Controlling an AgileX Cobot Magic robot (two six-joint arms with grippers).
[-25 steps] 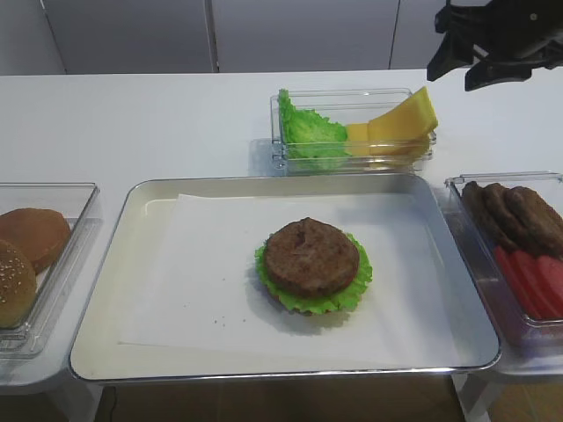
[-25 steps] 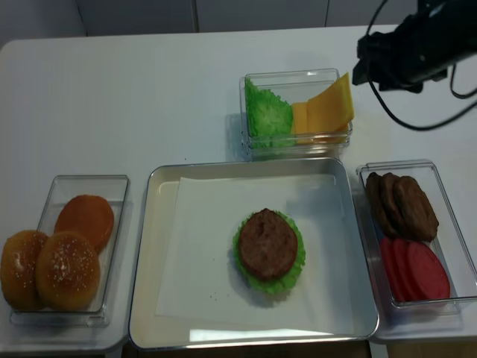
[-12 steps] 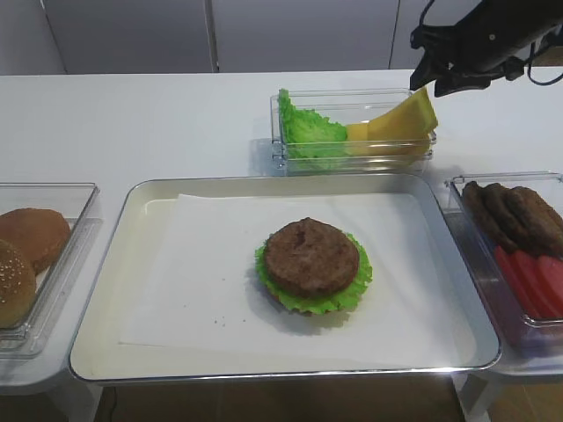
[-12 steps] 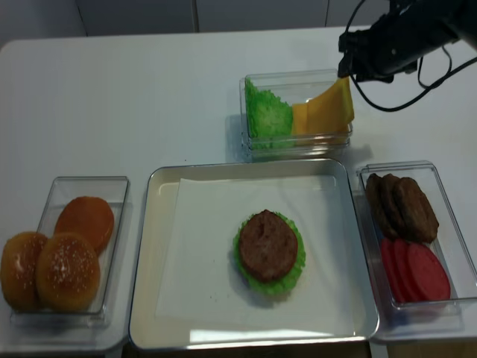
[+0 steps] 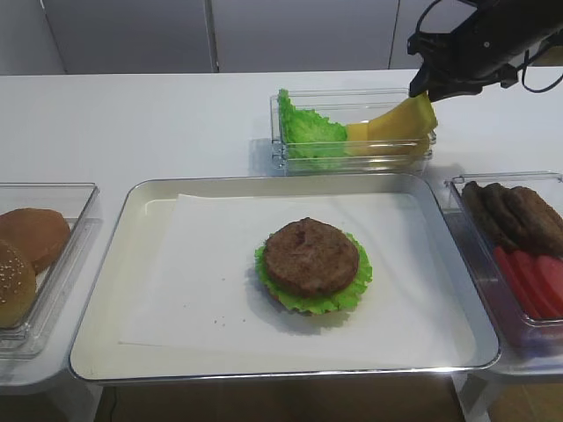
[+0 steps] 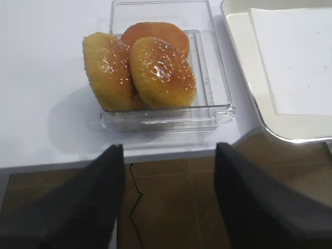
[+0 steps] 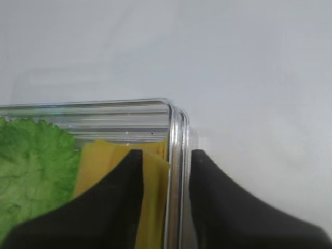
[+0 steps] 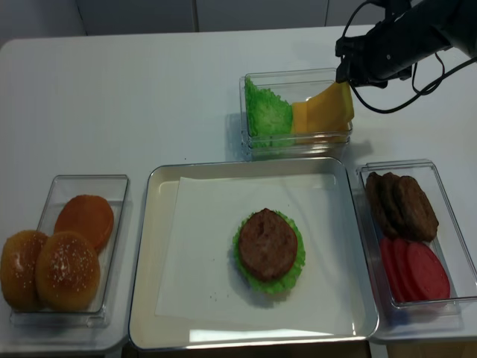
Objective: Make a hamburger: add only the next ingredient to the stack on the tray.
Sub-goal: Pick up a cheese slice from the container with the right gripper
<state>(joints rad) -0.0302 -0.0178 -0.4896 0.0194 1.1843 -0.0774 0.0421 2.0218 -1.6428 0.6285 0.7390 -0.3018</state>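
Right tool set narrow astride bin wall (one finger on cheese slice); grip not confirmed.

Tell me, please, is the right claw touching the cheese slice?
Touching: in the right wrist view, one finger of the right claw lies against the cheese slice; the other sits outside the bin wall.

A staged test bench rather than a working kitchen: a plain white table stands before bare pale wall panels, with tiled floor below its edge. Ingredients sit sorted in clear bins around a metal tray lined with paper: buns, lettuce, cheese, patties. A black robot arm trailing loose cables reaches over the table.
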